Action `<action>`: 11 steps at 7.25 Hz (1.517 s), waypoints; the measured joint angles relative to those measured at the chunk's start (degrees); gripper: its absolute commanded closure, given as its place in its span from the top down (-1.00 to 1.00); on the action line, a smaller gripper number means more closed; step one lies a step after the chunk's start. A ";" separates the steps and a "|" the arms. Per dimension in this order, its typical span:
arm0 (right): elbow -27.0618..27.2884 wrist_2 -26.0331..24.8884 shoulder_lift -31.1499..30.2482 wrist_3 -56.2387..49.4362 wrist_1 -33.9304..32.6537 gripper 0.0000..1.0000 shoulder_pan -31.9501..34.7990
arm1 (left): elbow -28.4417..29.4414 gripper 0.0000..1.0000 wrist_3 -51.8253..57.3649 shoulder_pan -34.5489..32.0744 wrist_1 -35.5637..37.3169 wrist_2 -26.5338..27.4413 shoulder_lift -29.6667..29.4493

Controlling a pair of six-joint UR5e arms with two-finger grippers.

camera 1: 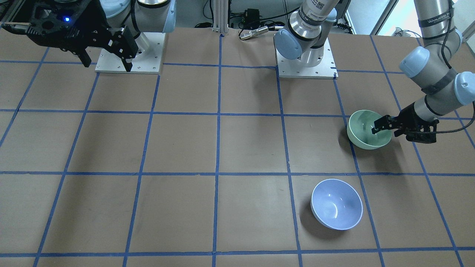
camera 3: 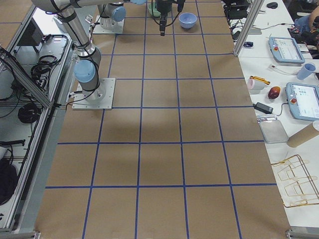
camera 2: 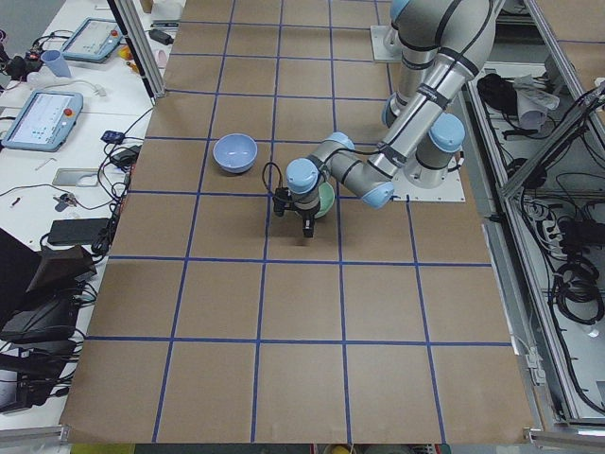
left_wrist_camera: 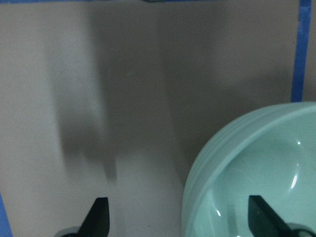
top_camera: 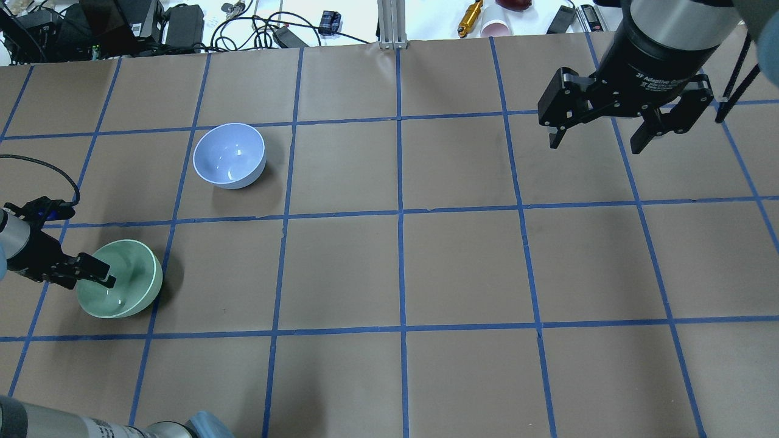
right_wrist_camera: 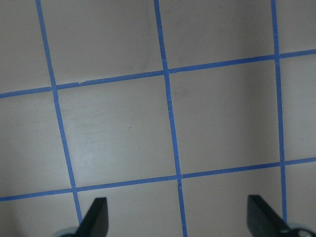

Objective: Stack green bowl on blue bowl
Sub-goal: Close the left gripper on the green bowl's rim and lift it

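The green bowl (camera 1: 367, 135) sits on the brown paper near the table's left side, and shows in the overhead view (top_camera: 131, 286). My left gripper (camera 1: 382, 124) is open and straddles its rim. In the left wrist view one finger (left_wrist_camera: 261, 219) is inside the green bowl (left_wrist_camera: 256, 168) and the other finger (left_wrist_camera: 98, 217) is outside over the paper. The blue bowl (camera 1: 336, 207) stands upright and empty one square farther out (top_camera: 228, 155). My right gripper (top_camera: 594, 145) is open and empty, held high over the right side.
The table (top_camera: 401, 267) is covered in brown paper with a blue tape grid. Cables, chargers and small items (top_camera: 182, 24) lie beyond its far edge. The two arm bases (camera 1: 306, 61) stand at the robot's side.
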 measured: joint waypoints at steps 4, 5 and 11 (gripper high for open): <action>0.02 0.00 0.00 0.00 0.04 1.00 0.00 | -0.48 1.00 0.71 0.03 0.25 -0.45 -0.07; -0.01 0.00 0.00 0.00 0.05 1.00 0.00 | -0.52 1.00 0.72 0.03 0.26 -0.49 -0.17; -0.02 0.00 0.00 0.00 0.04 1.00 0.00 | -0.64 -0.09 0.66 0.09 0.38 -2.26 -0.64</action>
